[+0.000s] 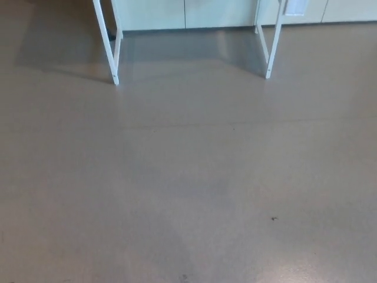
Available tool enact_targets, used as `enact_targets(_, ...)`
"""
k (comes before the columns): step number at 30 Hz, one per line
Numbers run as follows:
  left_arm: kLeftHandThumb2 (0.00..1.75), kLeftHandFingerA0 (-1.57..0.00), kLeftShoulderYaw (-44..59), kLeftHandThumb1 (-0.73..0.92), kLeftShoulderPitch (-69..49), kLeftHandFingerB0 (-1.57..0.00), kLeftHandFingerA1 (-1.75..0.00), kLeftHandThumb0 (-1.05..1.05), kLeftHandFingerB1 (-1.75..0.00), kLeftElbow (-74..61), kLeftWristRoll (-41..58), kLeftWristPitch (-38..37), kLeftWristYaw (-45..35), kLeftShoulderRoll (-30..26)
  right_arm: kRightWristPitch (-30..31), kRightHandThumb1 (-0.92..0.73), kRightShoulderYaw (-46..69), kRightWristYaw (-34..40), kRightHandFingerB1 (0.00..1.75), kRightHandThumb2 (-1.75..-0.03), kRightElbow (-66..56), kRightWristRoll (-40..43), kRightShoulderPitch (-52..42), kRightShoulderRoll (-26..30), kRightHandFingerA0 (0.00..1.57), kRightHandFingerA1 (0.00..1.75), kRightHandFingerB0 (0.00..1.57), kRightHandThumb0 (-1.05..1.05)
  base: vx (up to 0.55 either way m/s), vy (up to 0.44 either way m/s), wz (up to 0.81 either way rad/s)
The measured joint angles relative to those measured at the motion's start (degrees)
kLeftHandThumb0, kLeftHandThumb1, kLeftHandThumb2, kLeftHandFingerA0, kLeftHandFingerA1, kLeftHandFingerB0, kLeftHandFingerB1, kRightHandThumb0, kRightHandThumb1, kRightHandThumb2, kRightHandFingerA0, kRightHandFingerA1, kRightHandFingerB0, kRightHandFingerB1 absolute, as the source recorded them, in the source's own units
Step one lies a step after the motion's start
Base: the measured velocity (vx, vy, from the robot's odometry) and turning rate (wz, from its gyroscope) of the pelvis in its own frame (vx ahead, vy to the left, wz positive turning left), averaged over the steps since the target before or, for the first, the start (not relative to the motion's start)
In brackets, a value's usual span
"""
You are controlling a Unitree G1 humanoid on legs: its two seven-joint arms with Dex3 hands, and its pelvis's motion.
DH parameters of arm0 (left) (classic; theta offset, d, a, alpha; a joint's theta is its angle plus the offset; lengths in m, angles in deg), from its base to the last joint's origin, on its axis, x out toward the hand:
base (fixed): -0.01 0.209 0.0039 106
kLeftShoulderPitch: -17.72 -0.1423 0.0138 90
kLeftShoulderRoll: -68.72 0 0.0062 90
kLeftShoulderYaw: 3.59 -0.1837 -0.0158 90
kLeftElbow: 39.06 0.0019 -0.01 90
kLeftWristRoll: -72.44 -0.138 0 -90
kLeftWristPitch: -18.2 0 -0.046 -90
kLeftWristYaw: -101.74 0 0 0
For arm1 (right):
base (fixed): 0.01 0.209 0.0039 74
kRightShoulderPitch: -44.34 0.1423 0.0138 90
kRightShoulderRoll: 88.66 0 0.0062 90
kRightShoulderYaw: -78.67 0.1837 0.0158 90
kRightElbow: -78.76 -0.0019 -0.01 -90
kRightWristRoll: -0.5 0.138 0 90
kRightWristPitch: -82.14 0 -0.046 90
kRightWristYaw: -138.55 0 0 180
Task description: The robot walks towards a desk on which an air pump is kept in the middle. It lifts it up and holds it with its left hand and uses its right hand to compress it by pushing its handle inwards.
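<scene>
Desk (115, 53) legs only, thin white frame, grey-brown floor (188, 177)

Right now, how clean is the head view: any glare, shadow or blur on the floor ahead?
Head view: slightly soft overall; a pale sheen on the floor at lower right; a dark shadow under the desk legs at the top, deepest at upper left; a small dark speck still reads clearly. Desktop is out of frame.

open floor (188, 188) ahead; white desk legs (112, 53) stand at the far edge.
</scene>
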Motion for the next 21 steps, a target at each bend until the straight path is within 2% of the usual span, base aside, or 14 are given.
enact_targets(1,0.63,-0.32,0.7,0.80,-0.1,-0.37,-0.43,0.09,-0.38,-0.4,0.6,0.2,-0.2,0.2,-0.1,-0.66,0.6,-0.3,0.45,-0.59,-0.4,0.5,-0.1,-0.1,0.48,0.52,0.46,-0.13,0.06,0.182,-0.14)
enact_targets(6,0.63,-0.31,4.6,0.81,-0.7,-0.35,-0.42,0.07,-0.38,-2.5,4.3,1.5,-1.7,1.0,-1.1,-0.66,4.6,-2.6,0.45,-0.59,-2.9,4.4,-1.0,-1.9,0.43,0.51,0.45,-0.13,0.17,0.340,-0.32)
enact_targets(8,0.65,-0.30,5.6,0.82,-0.6,-0.33,-0.43,0.09,-0.38,-3.2,5.4,1.8,-2.1,0.6,-1.3,-0.64,5.0,-3.6,0.46,-0.64,-2.9,5.5,-1.4,-2.7,0.44,0.53,0.43,-0.17,0.25,0.282,-0.08)
enact_targets(10,0.63,-0.30,6.3,0.82,-0.5,-0.34,-0.42,0.06,-0.37,-3.9,6.6,1.9,-2.8,0.4,-1.5,-0.66,5.4,-4.5,0.44,-0.59,-2.9,6.7,-1.6,-3.0,0.50,0.51,0.46,-0.14,0.22,0.128,0.07)
enact_targets(18,0.64,-0.29,6.1,0.84,-1.4,-0.33,-0.41,0.08,-0.37,-5.5,8.3,3.6,-3.4,0.5,-1.7,-0.67,6.1,-5.5,0.44,-0.59,-4.6,8.8,-1.8,-3.1,0.51,0.50,0.44,-0.18,0.25,-0.034,0.11)
enact_targets(21,0.64,-0.31,6.1,0.82,-1.9,-0.33,-0.41,0.07,-0.36,-5.6,8.7,4.0,-3.6,0.5,-1.9,-0.58,6.3,-5.8,0.44,-0.57,-3.6,9.4,-1.9,-3.0,0.58,0.52,0.45,-0.25,0.28,-0.202,0.18)
